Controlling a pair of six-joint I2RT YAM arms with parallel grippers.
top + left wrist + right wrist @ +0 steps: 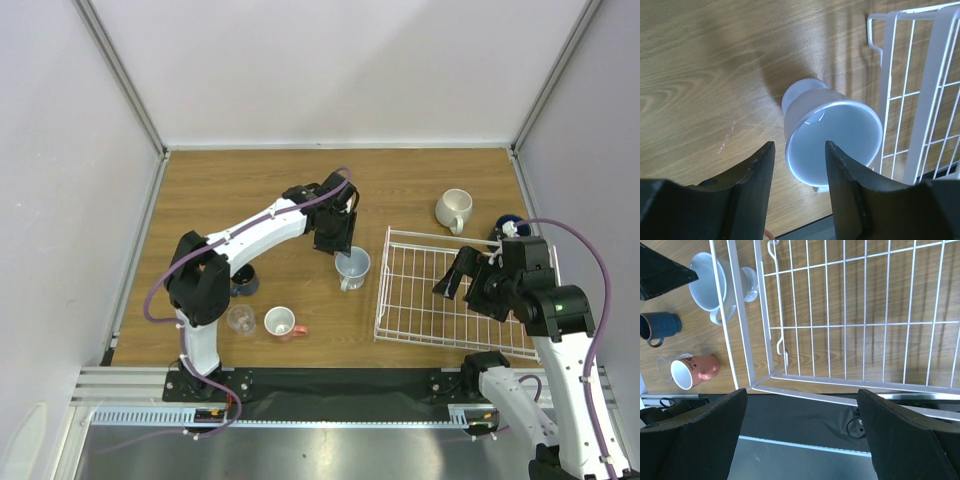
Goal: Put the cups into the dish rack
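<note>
Jaws of the right gripper (800, 407) stood fully spread, empty, over the white wire-grid dish rack's (760, 315) near corner. Farther off, the half-open left gripper (800, 146) straddled the pale grey-blue ceramic mug's (840, 135) rim, unclamped, just beside the rack.

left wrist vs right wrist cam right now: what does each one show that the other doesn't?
Left wrist only: a close look between the left hand's fingers, which are apart and frame the near rim of the pale grey-blue mug; contact unclear.
Right wrist only: the right hand spread wide over the dish rack's near-left corner, plus the dark blue mug, the pink cup standing upright and the clear glass beside it.
Both: the pale mug, the rack's left side and the wooden table.
</note>
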